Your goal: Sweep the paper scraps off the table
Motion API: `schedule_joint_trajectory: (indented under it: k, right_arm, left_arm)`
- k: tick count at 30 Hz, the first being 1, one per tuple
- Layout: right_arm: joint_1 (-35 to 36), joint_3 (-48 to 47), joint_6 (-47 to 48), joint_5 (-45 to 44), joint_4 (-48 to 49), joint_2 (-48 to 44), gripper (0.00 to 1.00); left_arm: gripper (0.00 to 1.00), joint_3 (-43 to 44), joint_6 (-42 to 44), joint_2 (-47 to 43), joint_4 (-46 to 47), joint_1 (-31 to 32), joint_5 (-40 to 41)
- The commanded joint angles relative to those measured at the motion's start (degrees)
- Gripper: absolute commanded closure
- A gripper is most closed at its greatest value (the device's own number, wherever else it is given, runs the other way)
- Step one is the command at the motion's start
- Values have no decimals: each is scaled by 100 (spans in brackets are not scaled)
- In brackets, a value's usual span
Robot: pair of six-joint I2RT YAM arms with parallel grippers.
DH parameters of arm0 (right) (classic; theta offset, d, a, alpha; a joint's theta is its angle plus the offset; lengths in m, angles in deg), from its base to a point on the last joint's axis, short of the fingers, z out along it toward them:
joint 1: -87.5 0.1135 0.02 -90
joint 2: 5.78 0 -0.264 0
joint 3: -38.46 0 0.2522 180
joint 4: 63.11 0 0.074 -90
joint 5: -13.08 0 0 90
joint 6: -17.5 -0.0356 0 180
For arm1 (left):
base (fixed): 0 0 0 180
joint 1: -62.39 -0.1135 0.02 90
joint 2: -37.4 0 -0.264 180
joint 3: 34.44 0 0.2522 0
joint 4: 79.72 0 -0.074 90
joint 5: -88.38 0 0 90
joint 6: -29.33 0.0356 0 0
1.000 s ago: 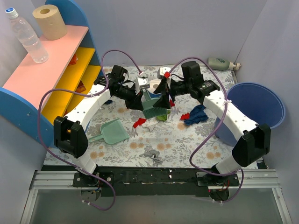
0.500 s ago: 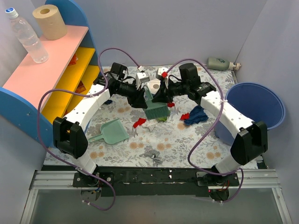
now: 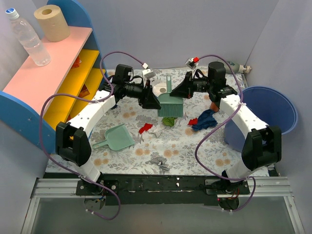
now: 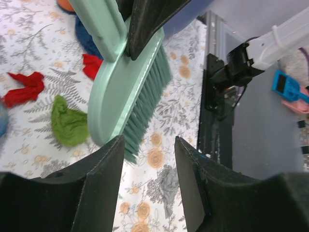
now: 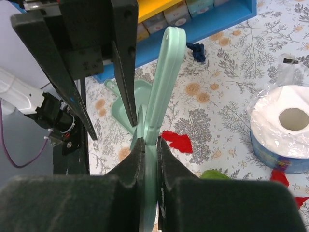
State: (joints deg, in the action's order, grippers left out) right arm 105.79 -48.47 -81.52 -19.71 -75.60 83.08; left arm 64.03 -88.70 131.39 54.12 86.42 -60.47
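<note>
Nothing looks swept yet. The right end effector point(image 5: 150, 145) is pinched narrow on the head of the mint brush point(image 4: 123, 96), whose bristles seem clear of the counter point(image 3: 195, 146). The left end effector point(image 4: 148, 142) stands spread wide just beside the brush head, gripping nothing. The paper scraps lie loose: a green wad point(image 4: 70, 123) just nearward of the bristles, a red wad point(image 4: 21, 89) beside it, a dark blue wad point(image 3: 205, 119) nearward of the right end effector, and a grey wad point(image 3: 158, 161) close to the front rail. The dustpan point(image 3: 118, 137) sits empty, nearward-left of the left end effector. The shelf point(image 3: 73, 78) hems the left, a blue bin point(image 3: 273, 109) the right; open cloth lies nearward.
</note>
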Motion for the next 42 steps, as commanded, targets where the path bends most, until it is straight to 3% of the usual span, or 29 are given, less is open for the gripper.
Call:
schedule_joint_trajectory:
  k: [1, 4, 6, 10, 14, 20, 22, 25, 30, 35, 38, 39, 42]
  right_arm:
    - [0, -224, -829, 545, 768, -106, 99]
    - [0, -242, -900, 519, 795, -97, 99]
    - [-9, -224, -909, 510, 795, -106, 99]
    - [-26, -181, -892, 502, 795, -141, 99]
    - [-123, -172, -795, 502, 716, -167, 99]
    - [-194, -137, -672, 440, 593, -185, 99]
    - [-202, -110, -672, 431, 602, -194, 99]
    - [-202, -101, -733, 431, 619, -194, 99]
    - [-211, -49, -812, 467, 724, -185, 99]
    - [-202, 39, -839, 370, 760, -185, 99]
    - [-194, 127, -733, 54, 611, -185, 99]
    - [-194, 197, -742, -147, 584, -193, 99]
    - [-228, 154, -427, -412, 181, -202, 79]
  left_arm:
    - [53, 195, -703, 320, 647, -4, -548]
    - [55, 309, -897, 444, 832, -4, -723]
    - [63, 362, -976, 532, 894, -4, -768]
    - [63, 371, -977, 462, 903, -30, -610]
    - [61, 660, -529, 313, 159, -188, -637]
    - [57, 1084, 175, 330, -978, -320, 22]
    - [54, 629, -148, 190, -594, -303, 346]
    - [48, 266, -615, 128, 303, -276, 130]
    - [48, 591, -940, 567, 682, -136, -337]
    - [65, 688, -1117, 743, 806, -83, -688]
    - [81, 582, -1126, 743, 815, -56, -821]
    - [91, 512, -1134, 726, 823, -48, -891]
    - [100, 450, -951, 655, 701, -39, -804]
